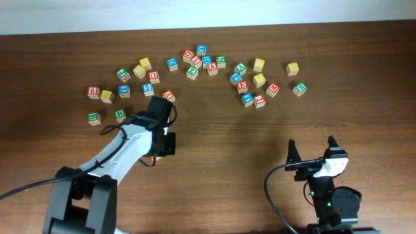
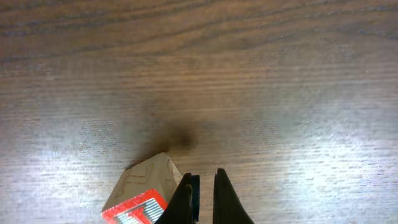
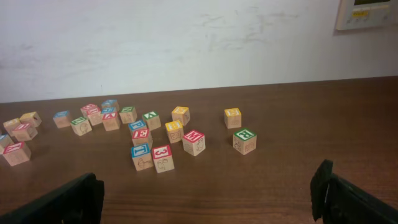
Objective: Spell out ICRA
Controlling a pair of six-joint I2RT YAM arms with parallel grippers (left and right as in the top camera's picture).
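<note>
My left gripper [image 1: 161, 152] [image 2: 205, 190] is shut near the table's front left, with nothing between its fingers. A wooden cube with a red-framed top [image 2: 138, 198] lies tilted just left of the left finger, outside the jaws. Its letter is cut off by the frame edge, and in the overhead view the arm hides it. A green R cube [image 1: 299, 88] [image 3: 244, 140] stands at the far right of the scattered cubes. I cannot pick out the C and A cubes. My right gripper [image 1: 312, 148] [image 3: 205, 199] is wide open and holds nothing, well short of the cubes.
Several letter cubes lie in two loose groups along the back, one at the left [image 1: 149, 77] and one at the right [image 1: 250, 81]. A red 3 cube [image 3: 163, 157] and a blue cube [image 3: 142, 157] are nearest my right gripper. A white wall [image 3: 186, 37] rises behind the table.
</note>
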